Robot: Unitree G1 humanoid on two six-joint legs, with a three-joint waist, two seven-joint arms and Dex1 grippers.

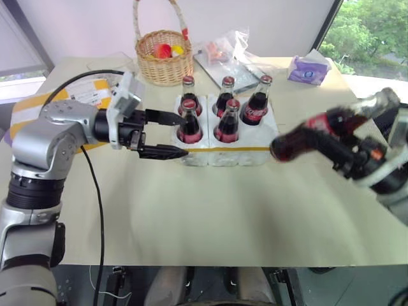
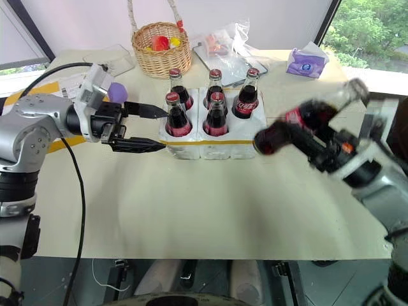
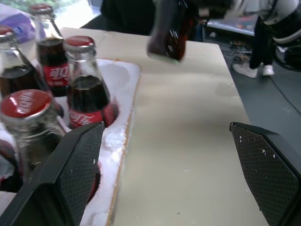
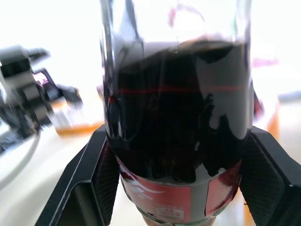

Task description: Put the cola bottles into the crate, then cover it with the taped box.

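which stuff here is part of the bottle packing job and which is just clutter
Job:
cola bottles, five in the crate
sixth bottle in the right gripper
taped box

Clutter:
wicker basket
plastic bags
tissue pack

Five cola bottles (image 1: 226,121) upright in crate (image 1: 223,155), sixth bottle (image 1: 312,132) tilted, airborne
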